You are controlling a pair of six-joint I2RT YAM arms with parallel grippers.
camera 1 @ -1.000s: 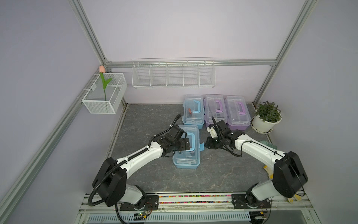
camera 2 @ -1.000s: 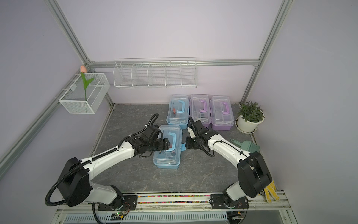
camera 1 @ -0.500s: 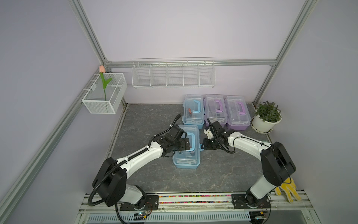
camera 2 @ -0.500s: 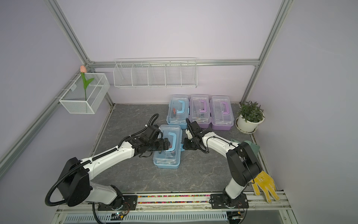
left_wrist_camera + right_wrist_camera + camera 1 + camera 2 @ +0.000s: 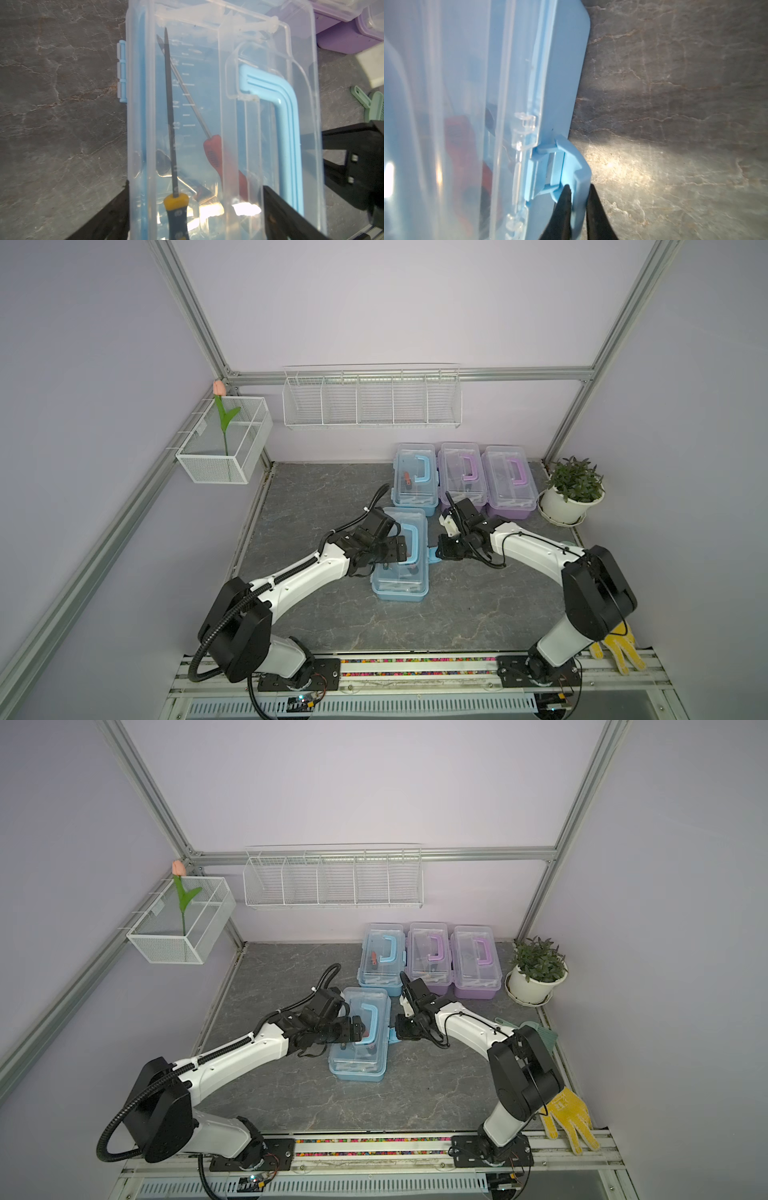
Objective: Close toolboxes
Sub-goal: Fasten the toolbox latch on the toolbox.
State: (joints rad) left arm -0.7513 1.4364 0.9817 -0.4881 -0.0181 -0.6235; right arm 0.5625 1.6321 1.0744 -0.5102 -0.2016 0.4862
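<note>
The near blue toolbox (image 5: pixel 401 572) sits on the tabletop (image 5: pixel 316 497), in front of three other toolboxes (image 5: pixel 461 479) at the back. The left pincer (image 5: pixel 392 551) straddles its clear lid (image 5: pixel 207 62), spread wide, likely to steady it (nothing is gripped), while the right pincer (image 5: pixel 579 188) is clenched on the side latch (image 5: pixel 571 162), seemingly to swing it shut.

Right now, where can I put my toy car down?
Free: grey stone-look tabletop left of the back light blue plastic toolbox, and between the near light blue plastic toolbox and the front rail. Crowded: the middle, where both arms meet, and back right by the green potted plant.
</note>
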